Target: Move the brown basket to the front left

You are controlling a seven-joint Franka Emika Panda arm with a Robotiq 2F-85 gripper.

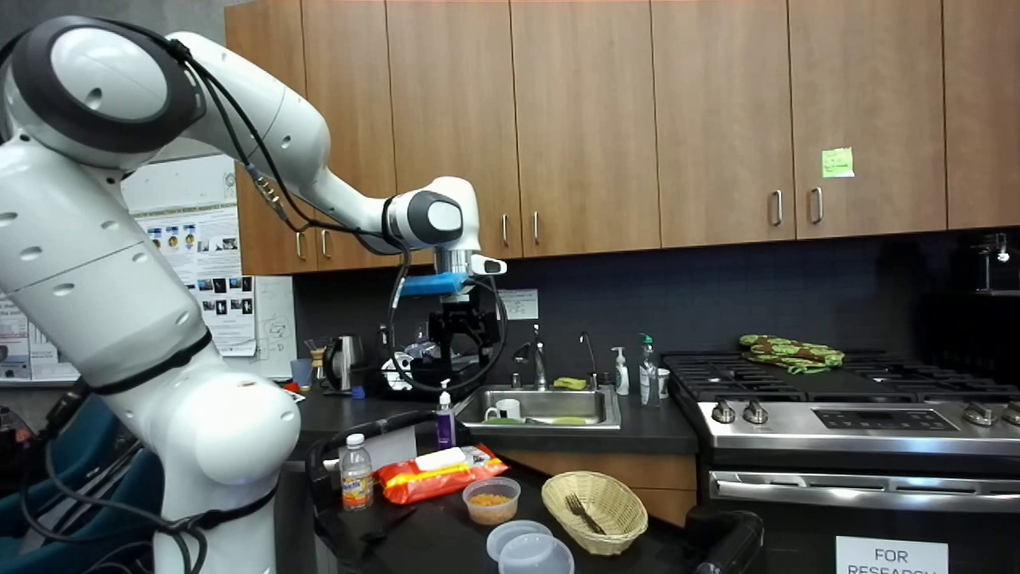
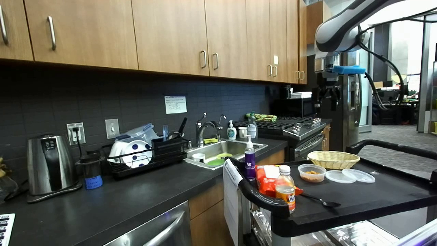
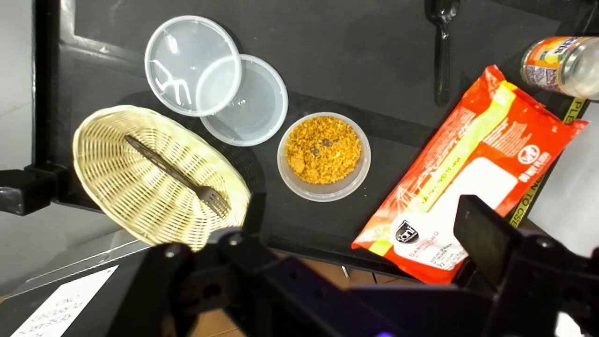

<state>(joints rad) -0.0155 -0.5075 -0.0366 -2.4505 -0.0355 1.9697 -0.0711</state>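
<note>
The brown basket is a shallow, pale straw woven basket with a thick rim. It sits on the black cart top in both exterior views (image 1: 620,504) (image 2: 333,160). In the wrist view the basket (image 3: 140,192) lies at the left, partly behind a gripper finger. A dark fork (image 3: 168,169) lies inside it. My gripper (image 3: 365,213) is open with its fingers wide apart and nothing between them. In an exterior view the gripper (image 2: 328,97) hangs well above the cart, apart from the basket.
The black cart top (image 3: 355,79) also holds two clear lids (image 3: 243,100), a tub of orange crumbs (image 3: 323,157), a red wipes pack (image 3: 444,187), a black spoon (image 3: 442,51) and a bottle (image 3: 557,65). A purple pump bottle (image 2: 250,160) stands behind the pack. Black handles rise at the cart's ends.
</note>
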